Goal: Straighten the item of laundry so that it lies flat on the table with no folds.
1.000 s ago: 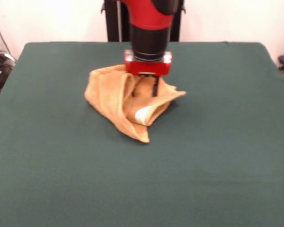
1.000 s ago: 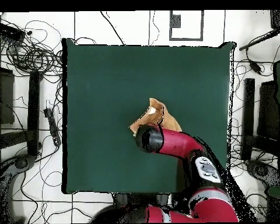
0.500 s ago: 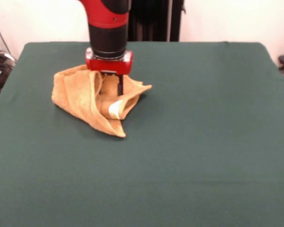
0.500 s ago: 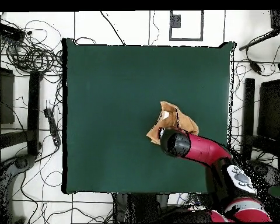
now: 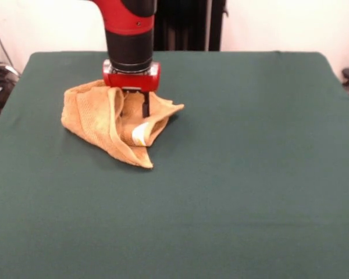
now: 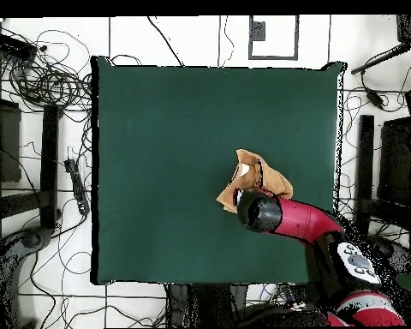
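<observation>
From my seat at the remote console I see that the small orange-tan terry towel (image 5: 113, 122) has travelled with the red and black arm's gripper (image 5: 138, 104) over the last second: a second ago the bundle sat near the middle of the far half of the large table covered in dark green cloth (image 5: 250, 174), and it now lies well towards the table's far left corner in the front view, with almost no further shift in the last half second, so I judge the drag is ending. The shape of the bundle has hardly changed in transit. It is bunched into a tented heap, with one long fold running down to a point towards the near edge and a white label loop (image 5: 140, 133) showing inside the pocket of cloth. The gripper is buried in the top of the heap, one dark finger (image 5: 145, 106) showing in the opening, and the jaws stand wide open, but I cannot tell whether they pinch the cloth (the towel follows the arm, but the pictures do not show by what contact). In the overhead view the towel (image 6: 262, 176) peeks out beyond the arm's wrist. For the task this means relocation only: the folds remain, and flattening is not yet begun, in my judgement.
</observation>
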`<state>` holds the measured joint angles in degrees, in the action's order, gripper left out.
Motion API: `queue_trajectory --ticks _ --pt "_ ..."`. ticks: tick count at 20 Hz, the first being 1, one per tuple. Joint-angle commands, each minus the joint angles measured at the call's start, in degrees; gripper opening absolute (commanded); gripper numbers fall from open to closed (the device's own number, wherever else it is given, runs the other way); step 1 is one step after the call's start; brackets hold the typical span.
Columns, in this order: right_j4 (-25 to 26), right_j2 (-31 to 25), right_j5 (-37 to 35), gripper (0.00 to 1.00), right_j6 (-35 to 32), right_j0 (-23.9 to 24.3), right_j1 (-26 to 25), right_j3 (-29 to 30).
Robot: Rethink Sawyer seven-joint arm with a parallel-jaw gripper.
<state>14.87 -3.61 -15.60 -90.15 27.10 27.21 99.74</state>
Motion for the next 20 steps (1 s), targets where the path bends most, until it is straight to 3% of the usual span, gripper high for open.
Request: queue_trajectory --ticks 1,6,13,20 --pt "3.2 -6.1 2.1 1.0 -2.7 -1.0 -4.0 0.2" --pt "2.3 -5.1 2.1 1.0 -5.1 -2.4 -1.4 2.2" --pt "-0.6 -4.7 -2.8 1.0 -7.2 -5.1 9.2 7.7" --pt "-0.1 -3.8 0.2 1.0 -8.0 -6.8 7.7 7.3"
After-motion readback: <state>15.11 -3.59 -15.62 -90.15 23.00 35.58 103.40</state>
